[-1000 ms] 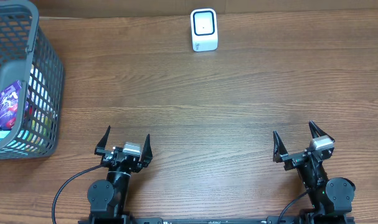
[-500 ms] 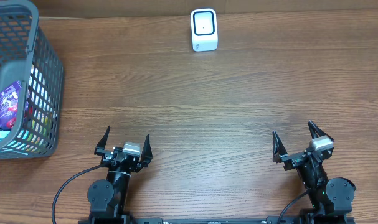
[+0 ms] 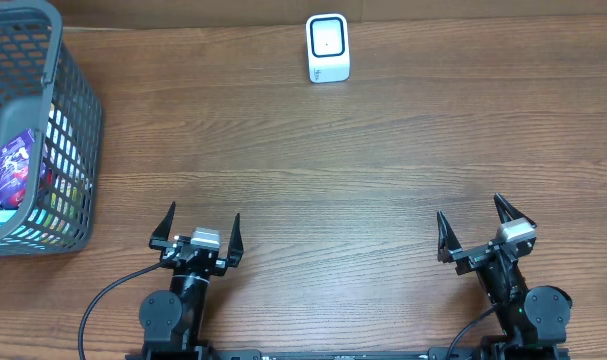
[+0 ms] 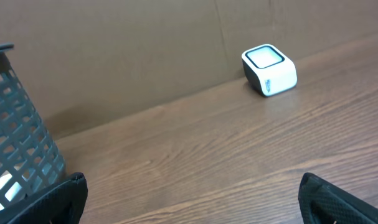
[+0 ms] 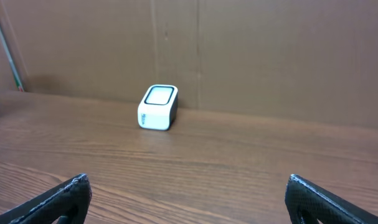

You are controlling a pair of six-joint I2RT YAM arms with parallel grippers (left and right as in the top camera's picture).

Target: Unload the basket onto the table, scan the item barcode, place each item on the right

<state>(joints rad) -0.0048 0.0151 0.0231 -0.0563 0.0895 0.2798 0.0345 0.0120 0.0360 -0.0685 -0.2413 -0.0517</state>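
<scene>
The first step is not yet begun: the left gripper [image 3: 199,222] and right gripper [image 3: 472,222] rest at the near edge with jaws released and empty, so next one must reach into the basket [image 3: 75,160] at far left for the purple packet [image 3: 11,165], probably the item.

The basket [image 3: 81,140] runs off the left edge, its packets [image 3: 11,166] half hidden by mesh.

Scanner [image 3: 328,47] on table [image 3: 333,170], at far edge, just before wall panel [image 5: 238,50]. Basket [image 3: 78,150] on table, well left of scanner, nearer robot. Packets [image 3: 11,165] inside basket. Left pincer [image 3: 203,222] well before scanner, somewhat left. Right pincer [image 3: 471,212] well before scanner, further right.
</scene>
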